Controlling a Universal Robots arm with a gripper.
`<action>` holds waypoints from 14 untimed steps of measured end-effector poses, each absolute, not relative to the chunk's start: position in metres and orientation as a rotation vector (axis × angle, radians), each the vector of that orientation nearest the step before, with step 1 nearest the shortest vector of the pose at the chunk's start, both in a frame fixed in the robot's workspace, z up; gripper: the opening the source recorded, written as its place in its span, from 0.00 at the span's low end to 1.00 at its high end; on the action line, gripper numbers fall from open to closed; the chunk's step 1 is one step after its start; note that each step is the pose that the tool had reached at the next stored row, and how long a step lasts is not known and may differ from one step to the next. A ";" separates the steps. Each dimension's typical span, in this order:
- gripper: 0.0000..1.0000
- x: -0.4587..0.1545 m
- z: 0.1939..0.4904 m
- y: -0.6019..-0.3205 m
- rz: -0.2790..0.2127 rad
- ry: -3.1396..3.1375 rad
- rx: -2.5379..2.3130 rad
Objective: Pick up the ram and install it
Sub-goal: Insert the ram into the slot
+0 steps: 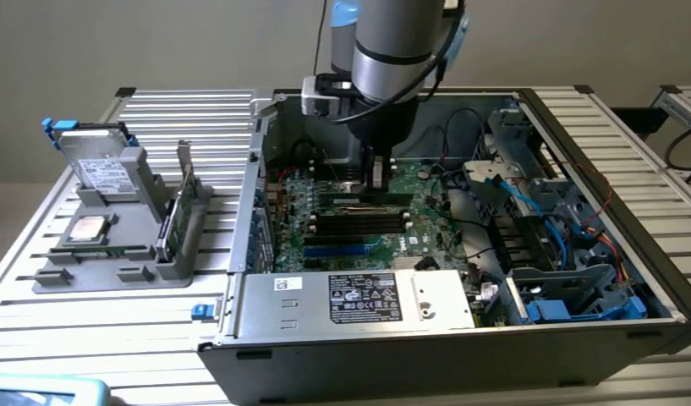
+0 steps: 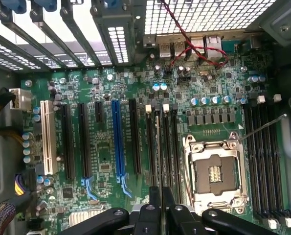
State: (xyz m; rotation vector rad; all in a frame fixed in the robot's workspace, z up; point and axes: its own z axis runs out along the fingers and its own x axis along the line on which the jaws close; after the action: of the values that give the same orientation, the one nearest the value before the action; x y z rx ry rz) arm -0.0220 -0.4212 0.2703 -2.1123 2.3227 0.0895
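gripper state: the gripper (image 1: 375,179) is clenched narrowly; in the wrist view its 2 black fingers (image 2: 155,210) stand almost together, with only a thin gap between them.
held thing: the ram (image 1: 364,200) appears pinched by its upper long edge, so it hangs on edge like a blade, the way it has to meet a slot.
ram relative to gripper: directly under the fingertips and touching them. In the wrist view it shows edge-on as a thin strip (image 2: 161,161) running away from the fingers.
ram relative to slots: it lines up with the memory slots (image 1: 362,222), at the second slot from the power supply (image 1: 357,300) side. I cannot tell whether it is fully seated or only resting in the slot mouth.
arm pose: the arm comes straight down into the open case (image 1: 435,359), probably so that any push goes squarely along the slot.
neighbours: the empty processor socket (image 2: 216,171) lies just beside the slot row on the motherboard (image 2: 101,161); the long expansion slots (image 2: 117,139) are on the other side.
outside the case: on the desk (image 1: 97,338), at the exterior view's left, a grey holder (image 1: 52,279) carries an upright green card (image 1: 185,222), well apart from the gripper.
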 end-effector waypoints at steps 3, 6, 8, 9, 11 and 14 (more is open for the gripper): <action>0.14 -0.025 0.265 -0.420 0.089 2.318 -2.117; 0.14 -0.025 0.259 -0.418 0.089 2.316 -2.120; 0.14 -0.025 0.256 -0.416 0.090 2.307 -2.130; 0.14 -0.025 0.254 -0.415 0.089 2.301 -2.138; 0.14 -0.025 0.252 -0.415 0.082 2.302 -2.143; 0.14 -0.025 0.250 -0.415 0.070 2.307 -2.149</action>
State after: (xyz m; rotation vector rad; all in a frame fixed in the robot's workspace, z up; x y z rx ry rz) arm -0.0246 -0.4152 0.2500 -2.1486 2.3071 0.0702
